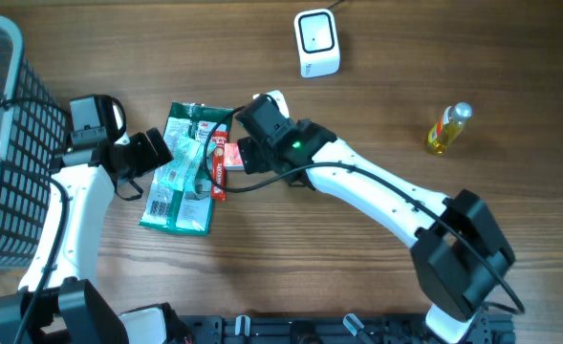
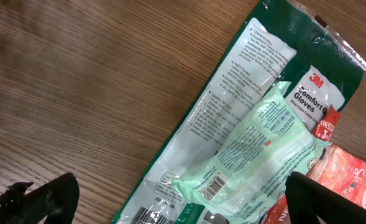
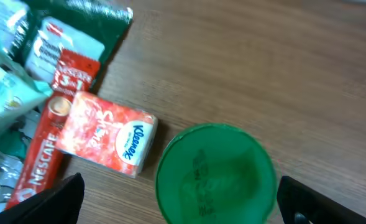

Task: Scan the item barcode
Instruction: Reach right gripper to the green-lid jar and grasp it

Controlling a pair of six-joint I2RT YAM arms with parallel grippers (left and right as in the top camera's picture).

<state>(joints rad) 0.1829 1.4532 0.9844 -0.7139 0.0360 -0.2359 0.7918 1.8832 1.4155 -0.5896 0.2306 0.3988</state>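
Where the overhead camera looks down, you see the items to scan heaped left of centre on the worktop (image 1: 405, 67): one dark green gloves packet (image 1: 181, 218), one pale green pack (image 1: 178, 172) lying on it, and one red Nescafé stick (image 1: 218, 177) along its right edge. One white scanner (image 1: 316, 43) sits well apart at the top, one yellow bottle (image 1: 447, 129) stands at the right, and one grey basket (image 1: 13, 143) fills the left edge. The left fingers (image 1: 162, 153) hang over the heap's left side and the right fingers (image 1: 246, 143) over its upper right. Their spread is hard to judge from here.

In the left wrist view, both fingers stand wide apart at the lower corners, holding nothing. You can count two barcodes: one on the pale green pack, one on the gloves packet, cut off by the bottom edge. The small print is too fine to read.

In the right wrist view, the fingers also stand wide apart and empty, with one round green lid (image 3: 215, 174) between them and one red-and-white Kleenex pack (image 3: 108, 140) touching the stick. The gloves packet and pale green pack are cut off at the left. You cannot see what lies under the lid.
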